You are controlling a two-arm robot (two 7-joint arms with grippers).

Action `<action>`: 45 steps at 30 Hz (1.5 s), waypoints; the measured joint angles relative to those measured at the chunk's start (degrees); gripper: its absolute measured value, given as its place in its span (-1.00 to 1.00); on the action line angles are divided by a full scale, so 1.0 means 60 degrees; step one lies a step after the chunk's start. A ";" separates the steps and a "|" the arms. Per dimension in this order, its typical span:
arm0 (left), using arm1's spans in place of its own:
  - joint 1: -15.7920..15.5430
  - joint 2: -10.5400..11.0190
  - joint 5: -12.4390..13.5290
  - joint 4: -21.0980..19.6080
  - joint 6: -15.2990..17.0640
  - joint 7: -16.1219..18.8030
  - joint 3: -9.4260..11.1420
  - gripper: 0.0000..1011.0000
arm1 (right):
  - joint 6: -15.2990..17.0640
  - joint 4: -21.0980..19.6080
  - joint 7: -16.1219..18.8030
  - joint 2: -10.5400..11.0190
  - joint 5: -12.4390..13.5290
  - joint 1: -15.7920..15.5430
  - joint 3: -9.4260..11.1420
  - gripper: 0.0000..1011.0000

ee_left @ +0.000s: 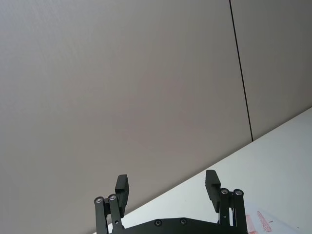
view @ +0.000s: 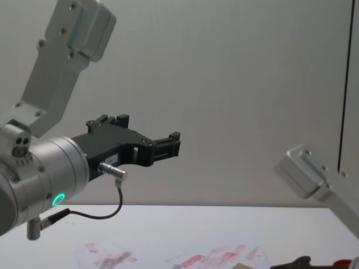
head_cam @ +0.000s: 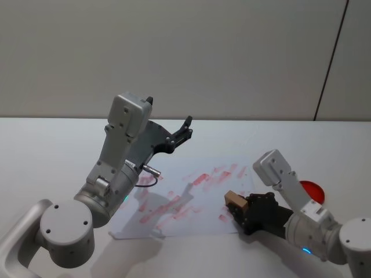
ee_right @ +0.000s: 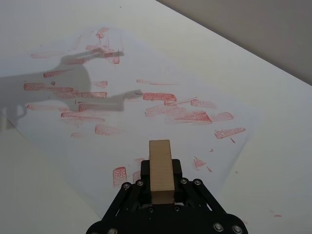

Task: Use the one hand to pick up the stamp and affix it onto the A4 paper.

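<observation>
**Desk:** What do we see nearest us?

**Field:** Our right tool (head_cam: 237, 207), low at the near right corner of the A4 paper (head_cam: 200, 204), is clamped on the flanks of the stamp (head_cam: 234, 200). We read that side grip as deliberate, since it leaves the red base free to meet the sheet. Whether the base touches the paper, we cannot tell.

**Desk:** And the sheet itself?

**Field:** It lies flat on the white table (head_cam: 52, 139), crowded with red prints through the middle. We judge the corner by the stamp offers barer ground, which would explain the spot. Just beyond our right arm a red disc (head_cam: 311, 189) lies on the table, off the paper. It is likely the ink pad, though we cannot be sure.

**Desk:** The other arm?

**Field:** Our left tool (head_cam: 186, 130) hangs high over the far part of the sheet, spread apart and holding nothing, pointed toward the grey wall (head_cam: 232, 58). This is a one-hand job, and we take the raised pose as keeping clear of the paper.
</observation>
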 joint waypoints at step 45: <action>0.0000 0.0000 0.0000 0.0000 0.0000 0.0000 0.0000 0.98 | 0.0302 -0.1778 -0.2171 0.0615 0.2434 -0.0429 0.1045 -0.56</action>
